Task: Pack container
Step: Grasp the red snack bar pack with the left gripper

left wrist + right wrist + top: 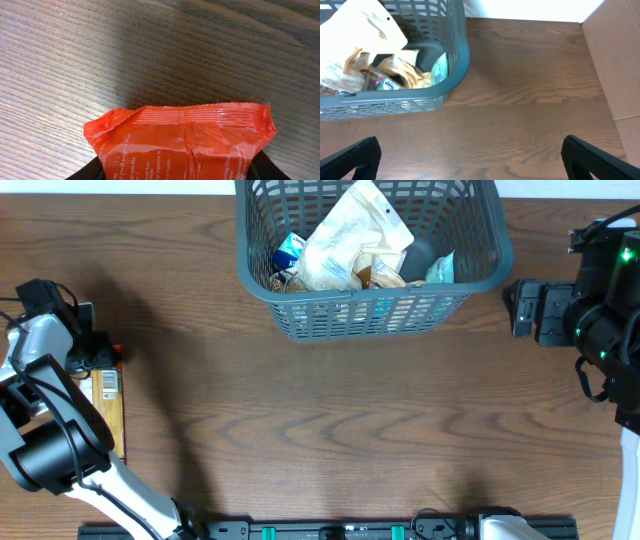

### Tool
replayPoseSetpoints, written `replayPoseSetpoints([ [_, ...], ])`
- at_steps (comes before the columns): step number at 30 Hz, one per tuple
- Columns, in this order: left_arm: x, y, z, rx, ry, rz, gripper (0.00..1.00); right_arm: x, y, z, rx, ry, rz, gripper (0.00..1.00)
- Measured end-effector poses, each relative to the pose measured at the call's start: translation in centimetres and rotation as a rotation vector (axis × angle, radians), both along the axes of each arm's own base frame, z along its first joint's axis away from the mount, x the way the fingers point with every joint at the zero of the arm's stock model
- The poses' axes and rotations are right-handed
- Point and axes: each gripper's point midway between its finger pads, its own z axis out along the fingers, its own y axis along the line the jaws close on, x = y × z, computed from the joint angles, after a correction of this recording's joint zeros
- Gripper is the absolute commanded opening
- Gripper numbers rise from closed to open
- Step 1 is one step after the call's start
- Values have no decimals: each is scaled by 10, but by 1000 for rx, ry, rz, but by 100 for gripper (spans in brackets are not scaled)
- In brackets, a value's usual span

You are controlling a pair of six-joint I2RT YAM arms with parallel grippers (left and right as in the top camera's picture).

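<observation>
Orange packet (185, 145) sits between L jaws, half-closed round it; firm grip can't be told. R jaws wide, empty. Container (370, 315) far-centre on surface (320, 430), part-filled. Step looks like pickup; next likely needs lift, carry over rim.

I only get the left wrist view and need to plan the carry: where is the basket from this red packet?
Observer: The basket stands at the table's far edge, to the right of the red packet.
Operator: Room inside?
Observer: A large pale pouch lies on top of smaller packets there.
Operator: Right arm in the way?
Observer: The right gripper sits just off the basket's right wall, jaws wide open, empty.
</observation>
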Motion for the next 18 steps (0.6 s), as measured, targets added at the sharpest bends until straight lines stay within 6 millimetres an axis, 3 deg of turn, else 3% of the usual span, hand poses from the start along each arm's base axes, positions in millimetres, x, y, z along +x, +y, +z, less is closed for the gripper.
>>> replayPoseSetpoints([
  [3, -1, 0, -1, -2, -3, 15, 65, -1, 0, -1, 0, 6, 0, 99],
  [7, -3, 0, -1, -5, -7, 42, 78, -2, 0, -2, 0, 13, 0, 99],
  [18, -22, -14, -4, -70, 58, 66, 82, -5, 0, -5, 0, 29, 0, 99],
])
